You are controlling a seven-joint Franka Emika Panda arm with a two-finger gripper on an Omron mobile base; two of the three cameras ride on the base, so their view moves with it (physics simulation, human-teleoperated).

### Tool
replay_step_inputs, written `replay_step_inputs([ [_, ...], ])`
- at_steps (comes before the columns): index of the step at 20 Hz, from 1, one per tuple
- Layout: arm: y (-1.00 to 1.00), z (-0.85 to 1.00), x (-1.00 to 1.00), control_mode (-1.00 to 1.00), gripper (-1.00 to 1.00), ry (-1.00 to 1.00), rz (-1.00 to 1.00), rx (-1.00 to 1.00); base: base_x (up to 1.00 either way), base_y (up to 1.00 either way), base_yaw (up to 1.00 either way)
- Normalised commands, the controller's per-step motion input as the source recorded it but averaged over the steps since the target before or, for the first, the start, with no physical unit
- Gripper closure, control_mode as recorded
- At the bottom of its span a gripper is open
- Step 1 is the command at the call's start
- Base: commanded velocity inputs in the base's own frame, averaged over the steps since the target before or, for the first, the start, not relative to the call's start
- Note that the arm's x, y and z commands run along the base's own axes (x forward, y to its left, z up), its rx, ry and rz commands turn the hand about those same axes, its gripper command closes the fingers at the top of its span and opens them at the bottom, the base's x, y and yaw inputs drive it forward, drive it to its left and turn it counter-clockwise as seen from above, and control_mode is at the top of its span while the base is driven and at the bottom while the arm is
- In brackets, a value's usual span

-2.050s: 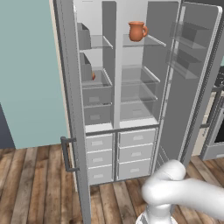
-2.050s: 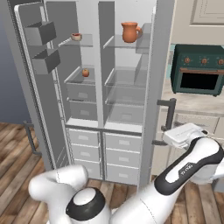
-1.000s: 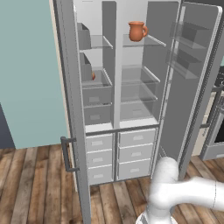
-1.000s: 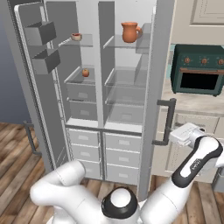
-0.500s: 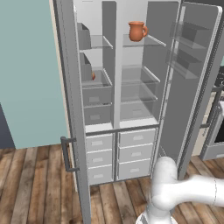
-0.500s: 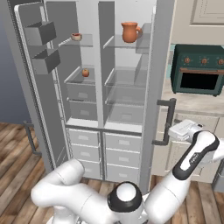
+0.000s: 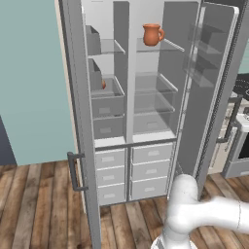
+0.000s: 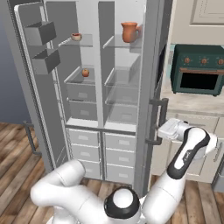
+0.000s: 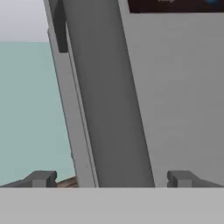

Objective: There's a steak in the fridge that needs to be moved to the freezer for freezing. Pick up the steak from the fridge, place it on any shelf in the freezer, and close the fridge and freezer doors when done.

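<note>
Both doors stand wide open. The fridge door [image 8: 151, 100], the one with the dark display panel, runs down the centre-right of the right base view, and the end effector [image 8: 168, 130] sits just beside its bar handle [image 8: 161, 120]. In the hand view the fingertips [image 9: 41, 178] are spread, with the handle rising between them and nothing pinched.

The steak [image 8: 76, 36] appears to lie on the upper-left shelf in the right base view, in the freezer [image 8: 81, 78] behind the plain door [image 8: 33, 87], though it is too small to be certain. A round fruit [image 8: 85, 72] sits below it, and a terracotta jug [image 8: 129, 31] in the fridge [image 8: 118, 78].

The risk is in the push: the spread fingers may slide off the handle, or the elbow may catch the surface [image 8: 192, 103] under the oven.
</note>
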Motion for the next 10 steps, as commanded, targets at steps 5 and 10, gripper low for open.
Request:
replay_step_inputs([
  [5,1.00,0.00,-0.36,-1.00,-1.00,0.00,0.00,0.00,0.00,0.00,0.00],
  [10,1.00,-0.01,-0.29,-1.00,-1.00,0.00,0.00,0.00,0.00,0.00,0.00],
])
